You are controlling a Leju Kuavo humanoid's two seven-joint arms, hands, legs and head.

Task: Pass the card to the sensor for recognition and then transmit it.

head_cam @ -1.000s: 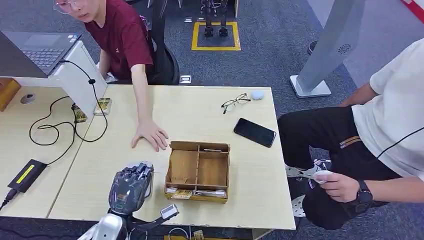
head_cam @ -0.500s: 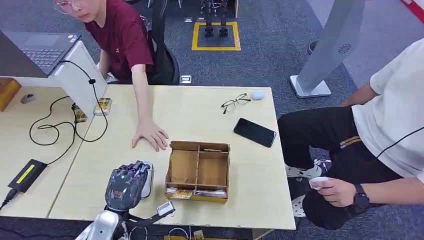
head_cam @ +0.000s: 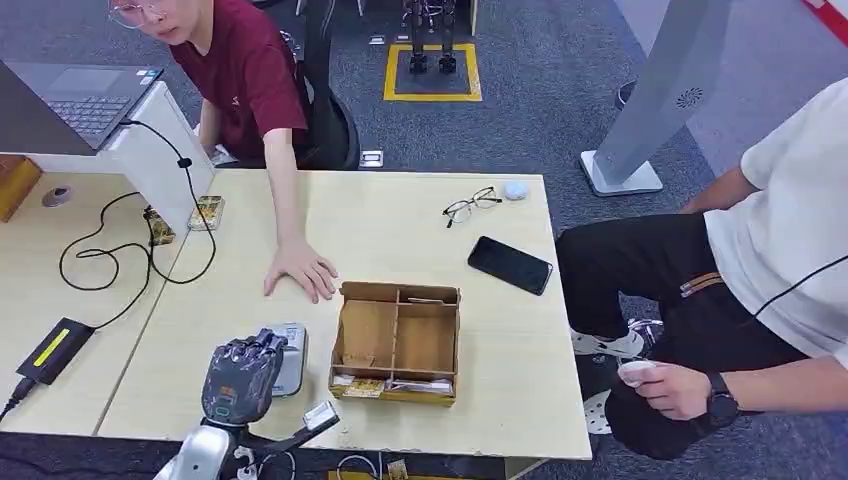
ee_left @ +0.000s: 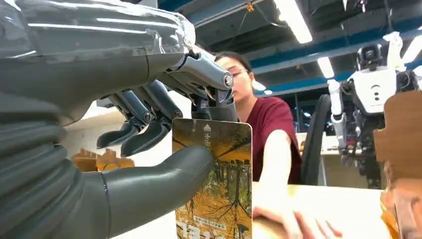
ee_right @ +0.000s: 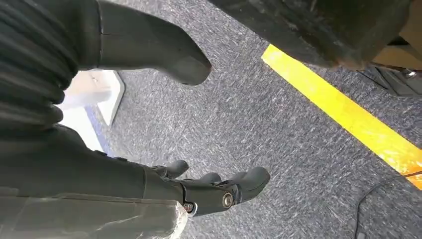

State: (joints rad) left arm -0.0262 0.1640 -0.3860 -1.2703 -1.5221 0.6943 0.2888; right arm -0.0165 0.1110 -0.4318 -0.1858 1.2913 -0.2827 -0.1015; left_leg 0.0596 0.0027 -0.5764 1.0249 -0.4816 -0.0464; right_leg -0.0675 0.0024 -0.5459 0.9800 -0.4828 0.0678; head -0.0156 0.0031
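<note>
Pinching the card (ee_left: 214,179) upright between thumb and fingers of my left hand (head_cam: 240,378), above the grey sensor (head_cam: 290,358) beside the wooden box (head_cam: 397,340); my right hand (ee_right: 199,191) hangs open, empty.

Sensor (head_cam: 288,358) left of wooden box (head_cam: 397,342) — phone (head_cam: 510,264) behind; glasses (head_cam: 470,205) farther back

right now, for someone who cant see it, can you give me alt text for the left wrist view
The robot's left hand pinches a card printed with yellow autumn trees between its thick grey thumb and darker fingers, holding it upright. Behind it, a person in a maroon shirt rests a hand on the pale table, with a white humanoid robot further back.
</note>
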